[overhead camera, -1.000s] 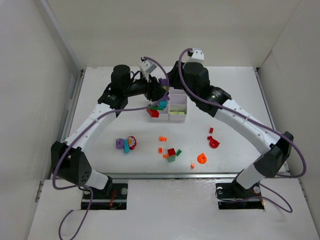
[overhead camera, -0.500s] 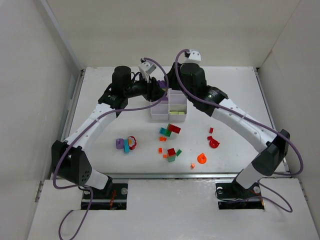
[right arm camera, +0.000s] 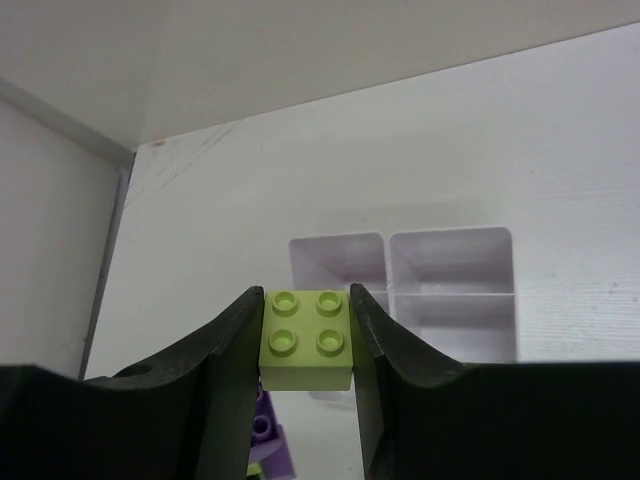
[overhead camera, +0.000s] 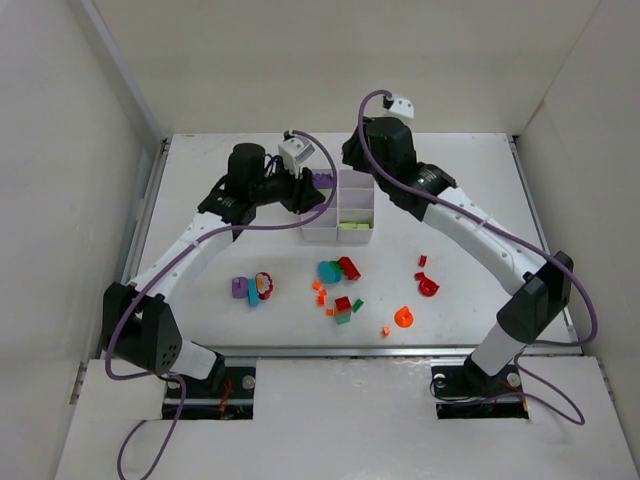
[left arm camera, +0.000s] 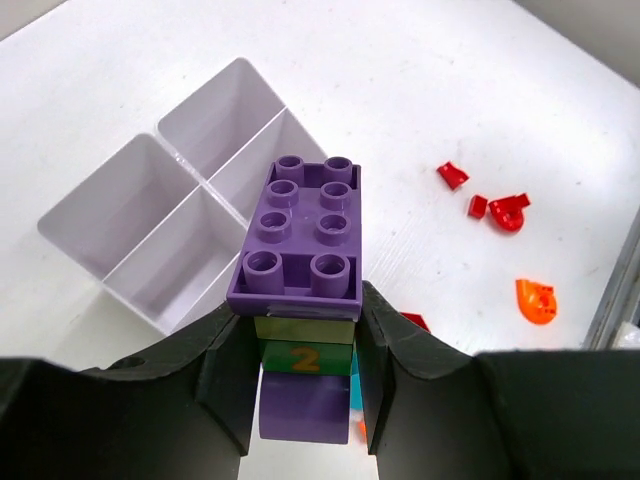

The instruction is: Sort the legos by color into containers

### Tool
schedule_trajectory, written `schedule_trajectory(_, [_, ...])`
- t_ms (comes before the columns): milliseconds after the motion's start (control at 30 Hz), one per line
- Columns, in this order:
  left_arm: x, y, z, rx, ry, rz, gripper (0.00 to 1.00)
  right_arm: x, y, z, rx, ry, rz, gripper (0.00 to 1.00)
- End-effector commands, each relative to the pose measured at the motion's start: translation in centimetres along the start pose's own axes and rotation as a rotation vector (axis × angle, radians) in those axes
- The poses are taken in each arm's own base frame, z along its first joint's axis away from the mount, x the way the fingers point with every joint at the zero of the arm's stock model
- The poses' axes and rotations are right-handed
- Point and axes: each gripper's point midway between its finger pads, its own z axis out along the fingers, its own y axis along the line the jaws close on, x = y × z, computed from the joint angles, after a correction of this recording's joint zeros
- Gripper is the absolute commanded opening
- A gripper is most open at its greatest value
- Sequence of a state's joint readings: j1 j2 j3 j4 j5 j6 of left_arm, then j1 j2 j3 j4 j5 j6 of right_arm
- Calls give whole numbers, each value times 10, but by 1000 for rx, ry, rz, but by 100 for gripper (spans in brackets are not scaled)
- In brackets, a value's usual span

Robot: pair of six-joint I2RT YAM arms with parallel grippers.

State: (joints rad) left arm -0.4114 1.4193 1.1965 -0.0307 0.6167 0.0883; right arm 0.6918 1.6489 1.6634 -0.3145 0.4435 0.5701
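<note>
Top view: the white six-compartment tray (overhead camera: pixel 338 196) sits on the desk (overhead camera: pixel 470 180) just past its centre, with a lime piece (overhead camera: pixel 353 227) in the compartment at its 5 o'clock corner. The left gripper (left arm camera: pixel 303 310) is at the tray's 10 o'clock corner, pressed together on a purple brick (left arm camera: pixel 300 235) with eight studs. Lime, dark green (marked "2") and purple layers show under that brick between the fingers; whether they are joined to it cannot be told. The right gripper (right arm camera: pixel 306 298) is at the tray's 12 o'clock edge, pinching a lime brick (right arm camera: pixel 305 345) with four studs, held level between both fingers, the tray beyond it in the right wrist view. Loose pieces lie apart from the tray on its 6 o'clock side: a teal round piece (overhead camera: pixel 328 271) touching a red brick (overhead camera: pixel 349 267), a red and green stack (overhead camera: pixel 343 309) just beyond them at 6 o'clock, and small orange bits (overhead camera: pixel 321 292) beside it. At the stack's 3 o'clock lie an orange piece (overhead camera: pixel 404 317) and red pieces (overhead camera: pixel 427 285). At its 9 o'clock lies a purple, teal and red cluster (overhead camera: pixel 252 288).
</note>
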Motion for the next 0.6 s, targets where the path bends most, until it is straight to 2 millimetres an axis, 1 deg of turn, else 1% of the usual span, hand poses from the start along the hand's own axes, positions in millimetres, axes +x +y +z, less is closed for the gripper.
schedule_trajectory(0, [-9,-2,-11,-19,-34,82,0,-38,0,-8,7,-88,53,0])
schedule_trajectory(67, [-5,-2,-13,-28,-24,76,0,-35,0,-8,6,-74,47,0])
schedule_trajectory(133, [-3,2,-13,-50,-15,80,0,-24,-15,1,46,-36,29,0])
schedule_trajectory(167, [-6,6,-16,-81,-23,85,0,-16,-19,4,62,-12,15,0])
schedule_trajectory(200, [-2,10,-16,-101,-14,81,0,-12,-34,10,102,7,6,0])
schedule_trajectory(233, [-5,12,-19,-121,-21,85,0,12,-52,17,159,77,-30,0])
schedule_trajectory(267, [0,18,-22,-160,-7,91,0,29,-64,22,185,130,-64,0])
schedule_trajectory(300, [0,21,-23,-179,-6,91,0,44,-72,25,191,192,-90,0])
schedule_trajectory(333, [3,23,-26,-196,-4,99,0,65,-88,24,231,275,-117,0])
schedule_trajectory(367, [10,30,-28,-226,10,89,0,83,-99,30,257,332,-131,0])
schedule_trajectory(400, [6,30,-31,-237,0,95,0,92,-102,30,260,366,-147,0])
schedule_trajectory(433, [8,31,-33,-246,1,94,0,103,-103,31,248,398,-148,0])
schedule_trajectory(467, [13,31,-33,-245,11,89,0,116,-107,31,251,437,-164,0])
schedule_trajectory(500, [11,32,-35,-259,4,93,0,117,-105,30,240,446,-161,0])
schedule_trajectory(533, [15,34,-35,-268,13,89,0,124,-104,32,230,468,-159,0])
schedule_trajectory(567, [15,34,-35,-268,13,89,0,132,-107,32,232,489,-162,0])
